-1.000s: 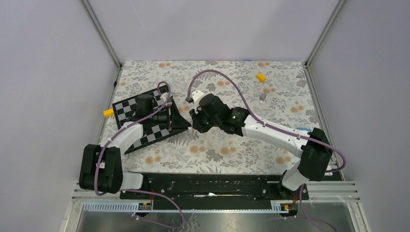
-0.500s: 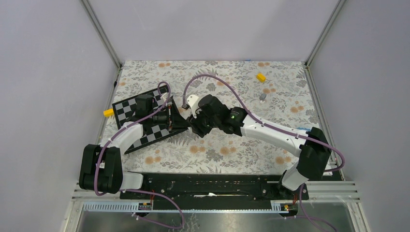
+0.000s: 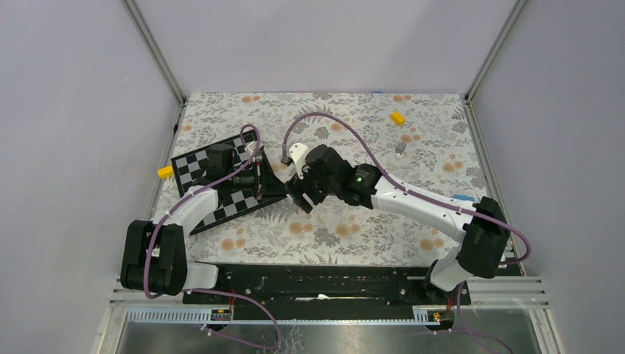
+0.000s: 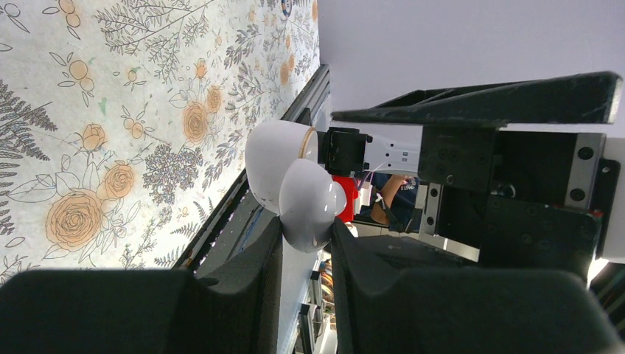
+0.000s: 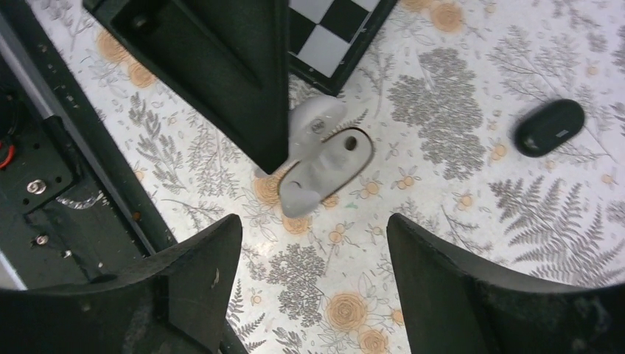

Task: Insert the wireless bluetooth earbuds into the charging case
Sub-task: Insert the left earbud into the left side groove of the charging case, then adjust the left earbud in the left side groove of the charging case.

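Note:
The white charging case (image 4: pixel 304 203) is pinched between the black fingers of my left gripper (image 4: pixel 306 230), which is shut on it. From the right wrist the case (image 5: pixel 323 156) stands open well above the floral mat, at the tip of the left fingers (image 5: pixel 228 81). My right gripper (image 5: pixel 313 228) hangs over the case with its jaws wide apart and nothing between them. In the top view the right gripper (image 3: pixel 298 193) meets the left gripper (image 3: pixel 274 184) and hides the case. I cannot tell whether earbuds sit in the case.
A black oval piece (image 5: pixel 549 127) lies on the mat right of the case. The checkerboard plate (image 3: pixel 199 169) is under the left arm. A small grey piece (image 3: pixel 400 148) and a yellow block (image 3: pixel 398 117) lie at the back right, another yellow block (image 3: pixel 165 172) at the left edge.
My right gripper has opened wide and shifted a little left and nearer, over the tip of the left gripper. The left arm and its hold on the case are unchanged.

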Motion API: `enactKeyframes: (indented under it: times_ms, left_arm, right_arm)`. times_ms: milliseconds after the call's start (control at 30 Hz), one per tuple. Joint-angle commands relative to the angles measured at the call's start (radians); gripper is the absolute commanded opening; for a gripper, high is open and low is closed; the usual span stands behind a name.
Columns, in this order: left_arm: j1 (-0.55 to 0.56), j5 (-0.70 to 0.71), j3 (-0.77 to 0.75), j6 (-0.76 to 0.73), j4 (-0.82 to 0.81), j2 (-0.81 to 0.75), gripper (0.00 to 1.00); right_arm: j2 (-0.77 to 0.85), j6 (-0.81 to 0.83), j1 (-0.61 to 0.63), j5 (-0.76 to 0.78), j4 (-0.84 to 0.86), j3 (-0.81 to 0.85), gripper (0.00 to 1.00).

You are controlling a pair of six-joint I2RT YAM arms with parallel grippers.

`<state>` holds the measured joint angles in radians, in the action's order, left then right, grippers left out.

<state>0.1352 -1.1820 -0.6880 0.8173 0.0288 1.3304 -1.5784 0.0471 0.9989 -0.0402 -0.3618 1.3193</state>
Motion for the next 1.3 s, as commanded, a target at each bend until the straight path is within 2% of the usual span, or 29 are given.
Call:
enactKeyframes:
  times_ms: [0,333,833,1267]
  left_arm:
    - [-0.003,-0.025,-0.04,-0.007,-0.035,-0.024,0.0]
    - [-0.003,-0.025,-0.038,-0.007,-0.035,-0.029,0.0]
    - [-0.003,-0.026,-0.041,-0.007,-0.035,-0.023,0.0]
    - [-0.002,-0.027,-0.045,-0.009,-0.035,-0.02,0.0]
  right_arm:
    - [0.067,-0.038,0.006,0.129,0.015,-0.02,0.8]
    - [0.021,-0.081,0.006,0.129,0.018,0.022,0.81]
    - [0.017,-0.093,0.001,0.276,0.018,0.022,0.8]
    - [0.032,-0.07,-0.019,0.21,0.013,0.009,0.8]
